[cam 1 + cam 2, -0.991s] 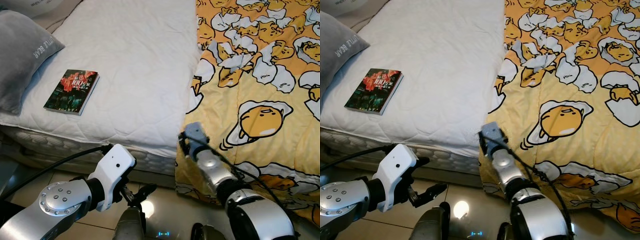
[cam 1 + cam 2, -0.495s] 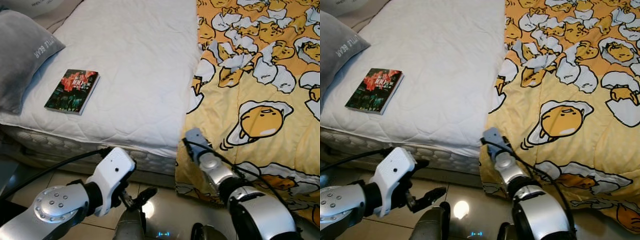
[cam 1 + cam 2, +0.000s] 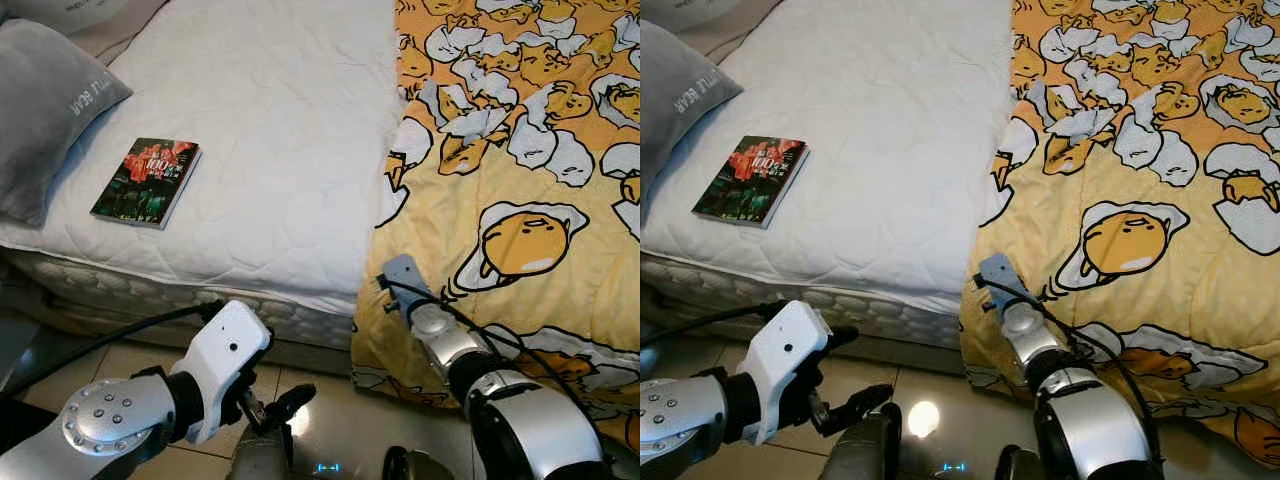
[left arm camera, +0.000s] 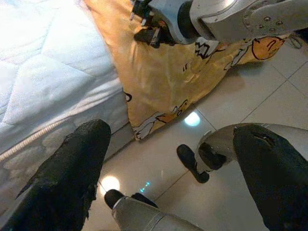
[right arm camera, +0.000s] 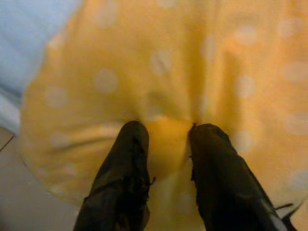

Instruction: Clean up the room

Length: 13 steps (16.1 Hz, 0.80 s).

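Right gripper (image 5: pixel 166 144) pressed into the yellow egg-print blanket (image 3: pixel 520 200) at the near edge of the bed (image 3: pixel 270 150), jaws pinching a fold of the fabric. Left gripper (image 4: pixel 168 168) high over the tiled floor (image 4: pixel 240 101) at near left, jaws wide apart, holding nothing. Book (image 3: pixel 146 182) flat on the white mattress at left, just beside the grey pillow (image 3: pixel 45 120).

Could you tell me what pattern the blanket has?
Yellow blanket with cartoon egg characters; left eye view.
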{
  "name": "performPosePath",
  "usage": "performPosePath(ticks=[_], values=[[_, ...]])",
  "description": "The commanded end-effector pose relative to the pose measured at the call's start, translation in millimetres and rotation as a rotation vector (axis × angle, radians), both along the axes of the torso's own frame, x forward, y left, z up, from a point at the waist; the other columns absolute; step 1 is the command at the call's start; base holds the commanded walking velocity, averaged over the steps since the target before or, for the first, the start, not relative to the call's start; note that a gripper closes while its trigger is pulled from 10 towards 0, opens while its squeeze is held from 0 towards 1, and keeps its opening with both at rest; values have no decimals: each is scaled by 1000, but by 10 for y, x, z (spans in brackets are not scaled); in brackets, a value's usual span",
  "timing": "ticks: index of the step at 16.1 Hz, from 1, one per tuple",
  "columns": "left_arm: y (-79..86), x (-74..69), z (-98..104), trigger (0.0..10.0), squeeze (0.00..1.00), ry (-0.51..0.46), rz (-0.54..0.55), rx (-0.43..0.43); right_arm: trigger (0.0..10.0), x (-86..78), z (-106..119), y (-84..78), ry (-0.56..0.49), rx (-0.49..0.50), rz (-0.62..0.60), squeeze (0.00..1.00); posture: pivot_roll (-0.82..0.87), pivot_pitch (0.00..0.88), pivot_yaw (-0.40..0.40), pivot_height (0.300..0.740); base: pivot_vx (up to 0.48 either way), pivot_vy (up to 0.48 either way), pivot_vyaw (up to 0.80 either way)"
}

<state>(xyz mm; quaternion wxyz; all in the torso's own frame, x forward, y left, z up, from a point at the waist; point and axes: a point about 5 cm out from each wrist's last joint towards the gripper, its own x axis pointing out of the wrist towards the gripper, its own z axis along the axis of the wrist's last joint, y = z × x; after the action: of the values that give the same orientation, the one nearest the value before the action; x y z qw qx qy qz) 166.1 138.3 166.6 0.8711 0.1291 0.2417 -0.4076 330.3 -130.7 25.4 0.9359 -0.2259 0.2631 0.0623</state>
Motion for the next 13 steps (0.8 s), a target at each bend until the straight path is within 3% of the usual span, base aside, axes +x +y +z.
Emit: performPosePath(ticks=[1, 5, 13], values=[[12, -34, 25, 10000, 125, -5, -2, 10, 0, 9, 5, -18, 16, 4, -9, 0, 424, 219, 77, 740, 0, 0, 0], [16, -47, 46, 10000, 125, -2, 2, 9, 0, 20, 16, -75, 18, 0, -13, 0, 426, 221, 81, 740, 0, 0, 0], [17, -34, 43, 10000, 125, -1, 17, 4, 0, 55, 66, -114, -10, 95, -35, 0, 415, 223, 76, 740, 0, 0, 0]])
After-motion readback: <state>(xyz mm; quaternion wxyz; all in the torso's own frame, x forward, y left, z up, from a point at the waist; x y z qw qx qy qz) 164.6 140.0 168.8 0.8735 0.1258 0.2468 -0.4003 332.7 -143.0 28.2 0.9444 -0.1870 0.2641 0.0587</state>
